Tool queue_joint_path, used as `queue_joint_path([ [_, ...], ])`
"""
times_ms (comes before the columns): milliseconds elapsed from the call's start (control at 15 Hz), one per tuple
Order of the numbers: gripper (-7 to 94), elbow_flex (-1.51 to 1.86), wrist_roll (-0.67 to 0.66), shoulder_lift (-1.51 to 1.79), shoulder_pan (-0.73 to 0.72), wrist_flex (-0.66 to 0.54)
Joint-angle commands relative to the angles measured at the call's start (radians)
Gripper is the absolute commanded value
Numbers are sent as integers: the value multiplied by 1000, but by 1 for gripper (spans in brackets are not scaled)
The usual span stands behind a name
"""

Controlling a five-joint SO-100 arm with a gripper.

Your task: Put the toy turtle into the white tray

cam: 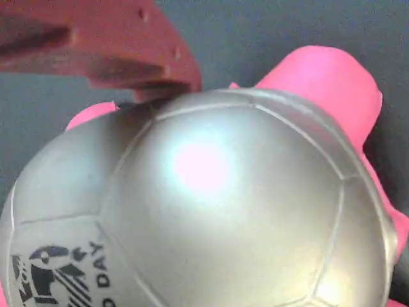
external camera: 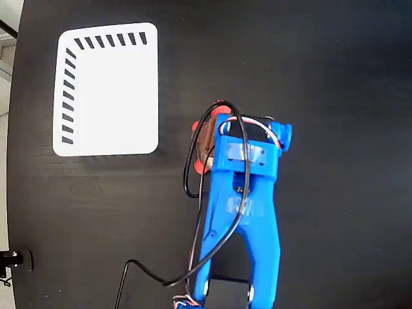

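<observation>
**Fingers at the turtle, grasp not confirmed**

Fingers first: I see one red finger [cam: 96, 48] in the wrist view, lying along the top left and touching the upper edge of the toy turtle's [cam: 204, 204] shiny shell. The other finger is out of view, so I cannot tell whether the gripper [external camera: 215, 138] is clamped on the toy or merely standing over it.

From the fixed view, the blue arm [external camera: 241, 212] reaches up from the bottom edge of the black tabletop [external camera: 335, 64] and covers most of the turtle; only brown shell and bits of red limb show at its left side, near the middle of the tabletop. I cannot tell whether it is lifted.

My judgement: the step in hand is the grasp. Next I need a confirmed hold on that smooth, rounded shell, which looks liable to slip, then a lift and a carry up and to the left.

The white tray [external camera: 109, 96] lies near the tabletop's top-left corner, well apart from the turtle, with nothing in it.
</observation>
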Motion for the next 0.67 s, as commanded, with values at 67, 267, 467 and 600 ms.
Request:
queue_joint_path([
  [67, 38, 23, -190, -2, 11, -35],
  [267, 14, 31, -175, -2, 11, -41],
  [467, -3, 26, -133, 9, 3, -35],
  [600, -3, 25, -109, 18, 5, -26],
])
